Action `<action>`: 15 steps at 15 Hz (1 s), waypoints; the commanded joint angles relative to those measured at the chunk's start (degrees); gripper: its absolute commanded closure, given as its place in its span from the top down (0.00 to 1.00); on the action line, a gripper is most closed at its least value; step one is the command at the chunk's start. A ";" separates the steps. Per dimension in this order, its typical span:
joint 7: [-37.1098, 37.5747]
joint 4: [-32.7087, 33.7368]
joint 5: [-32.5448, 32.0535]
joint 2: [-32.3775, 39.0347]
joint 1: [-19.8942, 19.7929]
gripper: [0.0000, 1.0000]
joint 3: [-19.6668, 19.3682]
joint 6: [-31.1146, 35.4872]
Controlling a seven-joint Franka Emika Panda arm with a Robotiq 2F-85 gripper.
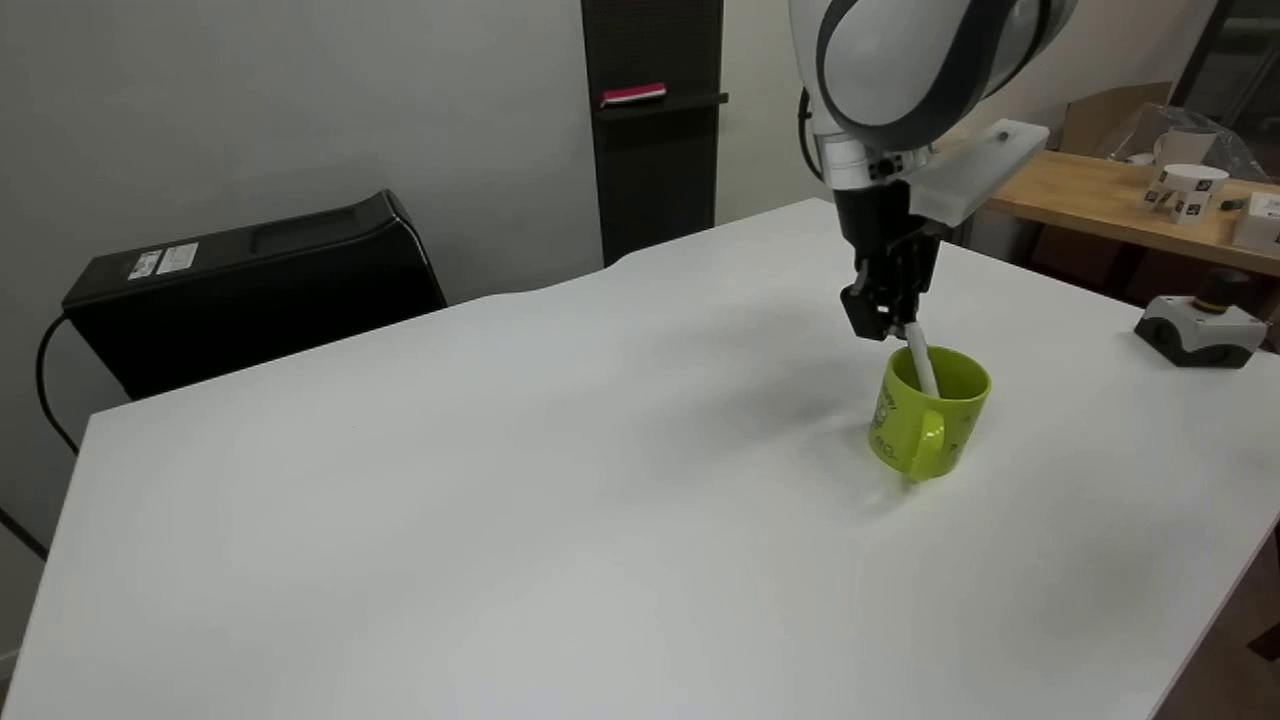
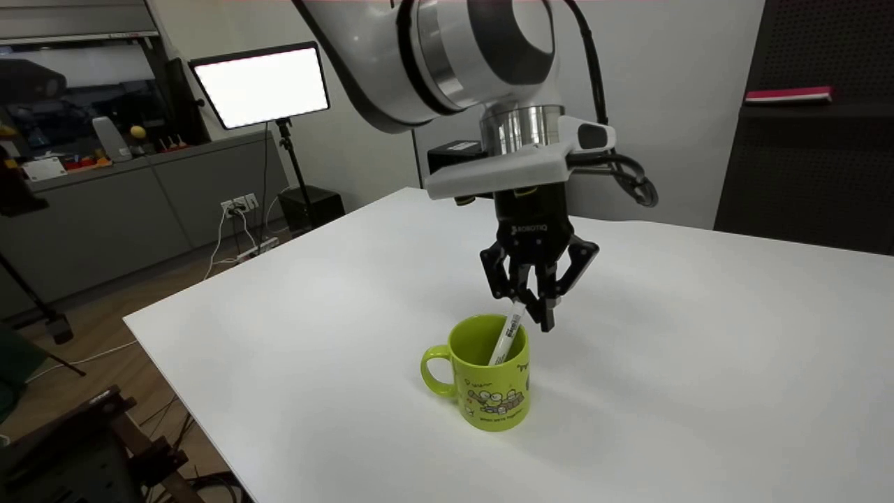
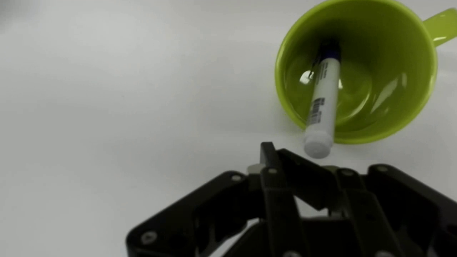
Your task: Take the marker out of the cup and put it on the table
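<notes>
1. Nearest in wrist view: see gripper (image 3: 275,148), with fingers (image 3: 268,157) drawn together at the tips. Holds nothing, as far as shown.
2. Just past the fingertips, find marker (image 3: 323,103). Leans inside the cup (image 2: 492,391), dark blue end down, white blunt end up over the rim toward the gripper. Isn't grasped; sits just beside the fingertips, touching or not too unclear to call.
3. Probably handles light and stiff; smooth, round barrel, so likely slippery under a weak pinch. Not fragile, by the look.
4. Take hold of the white barrel just below the blunt end, above the rim. Needs the fingers parted first, one to each side of the barrel, without knocking the cup wall. Squeeze firmly and square-on, to prevent twisting.
5. Seems pre-grasp; not yet removed. Lift along the lean; otherwise risk dragging or tipping the cup. Pull by barrel gently, given a probable cap at the dark end, liable to snag inside.
6. Next, see cup upright on white table (image 1: 450,500) in both exterior views. Lay marker down there on its side, well apart from the cup; expect a bit of rolling after release.
7. Farther off: note box with a knob (image 1: 1200,325) on the table near an edge, black case (image 1: 255,290) behind the table, lit panel (image 2: 264,85) on a stand.
</notes>
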 commanded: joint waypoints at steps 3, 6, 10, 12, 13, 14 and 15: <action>2.94 6.57 -0.90 1.25 -0.07 0.01 -0.77 -5.94; 2.45 7.28 -0.75 0.35 -0.24 0.31 -0.33 -7.76; 0.63 5.35 -0.32 -2.02 -0.68 0.57 0.77 -10.54; 0.70 4.89 -0.30 -2.74 -0.85 0.71 0.95 -11.62; 0.55 4.81 -0.17 -2.94 -0.98 0.77 1.07 -12.41; 0.51 4.55 0.00 -3.18 -1.14 0.83 1.16 -13.02; 0.41 4.28 0.32 -3.35 -1.40 0.91 1.28 -13.51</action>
